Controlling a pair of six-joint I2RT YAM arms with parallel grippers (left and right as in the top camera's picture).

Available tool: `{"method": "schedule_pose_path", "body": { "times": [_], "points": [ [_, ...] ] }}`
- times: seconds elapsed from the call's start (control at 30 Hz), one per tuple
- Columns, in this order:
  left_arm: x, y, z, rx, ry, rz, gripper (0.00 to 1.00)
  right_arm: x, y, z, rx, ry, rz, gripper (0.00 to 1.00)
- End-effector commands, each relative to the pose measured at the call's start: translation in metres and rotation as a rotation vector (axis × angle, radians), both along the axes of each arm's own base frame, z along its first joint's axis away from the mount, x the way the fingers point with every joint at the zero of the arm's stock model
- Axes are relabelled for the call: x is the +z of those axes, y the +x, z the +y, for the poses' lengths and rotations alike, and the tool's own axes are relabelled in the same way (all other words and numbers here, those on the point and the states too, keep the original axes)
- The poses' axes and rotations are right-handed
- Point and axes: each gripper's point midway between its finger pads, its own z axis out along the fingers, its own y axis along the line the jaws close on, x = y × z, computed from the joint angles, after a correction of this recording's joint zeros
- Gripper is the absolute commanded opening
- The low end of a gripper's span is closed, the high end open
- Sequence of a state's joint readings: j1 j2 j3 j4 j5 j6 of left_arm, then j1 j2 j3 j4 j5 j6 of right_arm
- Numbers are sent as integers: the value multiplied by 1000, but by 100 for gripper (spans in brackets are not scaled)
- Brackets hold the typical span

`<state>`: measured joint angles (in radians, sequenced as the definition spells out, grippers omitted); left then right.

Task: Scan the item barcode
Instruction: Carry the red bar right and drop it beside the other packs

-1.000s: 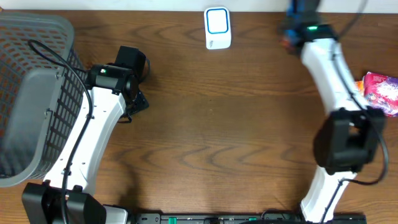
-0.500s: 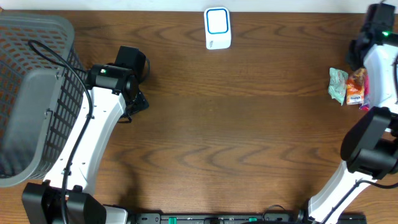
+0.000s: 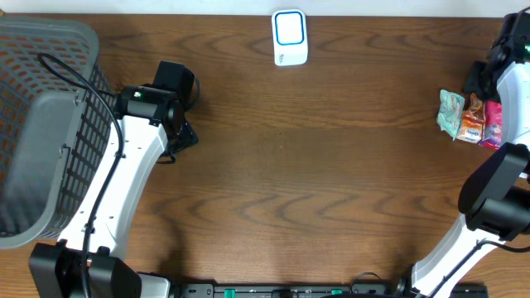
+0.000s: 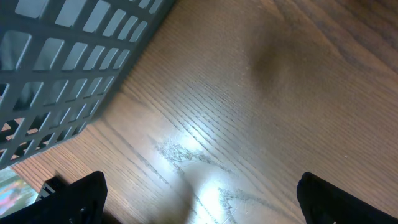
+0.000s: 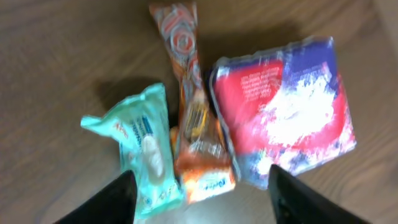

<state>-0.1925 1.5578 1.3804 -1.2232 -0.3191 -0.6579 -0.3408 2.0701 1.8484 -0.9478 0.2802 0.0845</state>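
Observation:
Four packets lie together at the table's right edge: a teal wipes pack (image 3: 450,112) (image 5: 144,149), an orange snack bag (image 3: 472,117) (image 5: 196,127), a narrow brown packet lying on it and a red-and-purple pack (image 3: 493,124) (image 5: 283,112). My right gripper (image 5: 202,205) hovers just above them, open, its fingers either side of the orange bag and touching nothing. The white, blue-rimmed scanner (image 3: 290,37) sits at the back centre. Over bare wood beside the basket, my left gripper (image 3: 184,136) (image 4: 199,205) is open wide and empty. No barcode is readable.
A large grey mesh basket (image 3: 45,116) (image 4: 62,56) fills the left side, close to my left arm. Brown wood stretches between the two arms. The right arm (image 3: 497,190) stands along the table's right edge.
The right arm swung from the back, near the scanner, out to the right edge over the packets. Its jaws went from shut to open. The left arm stayed still.

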Motion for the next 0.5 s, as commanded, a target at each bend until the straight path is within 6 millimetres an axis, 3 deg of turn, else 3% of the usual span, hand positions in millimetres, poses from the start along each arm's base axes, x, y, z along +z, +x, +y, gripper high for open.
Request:
{"method": "schedule_pose_path", "body": {
  "times": [0.0, 0.03, 0.23, 0.27, 0.3, 0.4, 0.47],
  "points": [
    [0, -1, 1, 14, 3, -2, 98, 15, -9, 16, -4, 69, -22, 86],
    [0, -1, 1, 14, 3, -2, 98, 22, -10, 20, 5, 86, -37, 99],
    [0, -1, 1, 14, 3, -2, 98, 90, -17, 61, 104, 221, -214, 99],
    [0, -1, 1, 14, 3, -2, 98, 118, -23, 77, 150, 268, -289, 99],
    [0, -1, 1, 14, 3, -2, 98, 134, -27, 87, 178, 294, -330, 99],
    [0, -1, 1, 14, 3, -2, 98, 175, -47, 108, 235, 330, -417, 99],
    [0, -1, 1, 14, 3, -2, 98, 191, -63, 119, 252, 334, -439, 99]
  ]
}}
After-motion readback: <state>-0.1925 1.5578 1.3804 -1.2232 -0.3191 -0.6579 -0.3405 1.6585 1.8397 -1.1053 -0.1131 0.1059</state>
